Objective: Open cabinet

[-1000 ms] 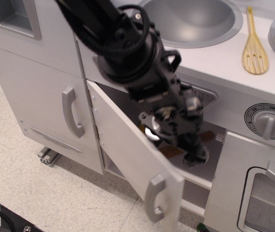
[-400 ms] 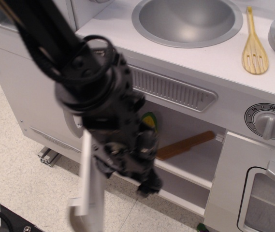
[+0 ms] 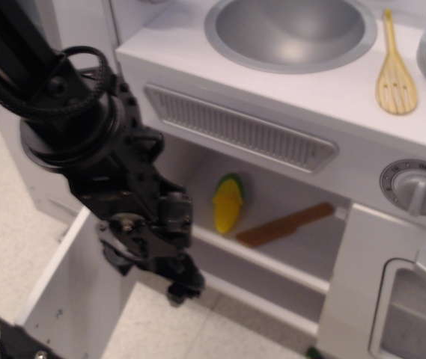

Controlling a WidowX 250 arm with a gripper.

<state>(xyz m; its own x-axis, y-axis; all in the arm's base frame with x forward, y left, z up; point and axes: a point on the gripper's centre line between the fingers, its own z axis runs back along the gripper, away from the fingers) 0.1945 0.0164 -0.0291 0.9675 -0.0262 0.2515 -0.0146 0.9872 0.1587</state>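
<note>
The only view looks down on the toy kitchen, where the cabinet (image 3: 272,217), the compartment under the slatted vent, stands open with its white shelf exposed; a yellow-and-green toy corn cob (image 3: 228,202) and a flat brown wooden piece (image 3: 284,225) lie on that shelf. Its plain flat light-grey door (image 3: 74,295) is swung far out to the lower left, its inner face turned toward the camera and its handle hidden. By my reading the opening is essentially done, so the sound way to finish is to draw the arm clear of the door without nudging it back toward the opening, and to keep away from the shelf's contents. The black tool (image 3: 185,288) hangs low in front of the compartment, just beside the door's hinged end; whether it touches the door I cannot tell. Its fingertips are dark and blurred, so I cannot tell how wide it stands, nor can I see anything held. On the counter (image 3: 332,97) above sit a round grey sink bowl (image 3: 291,30) and a pale wooden slotted spoon (image 3: 394,71).
</note>
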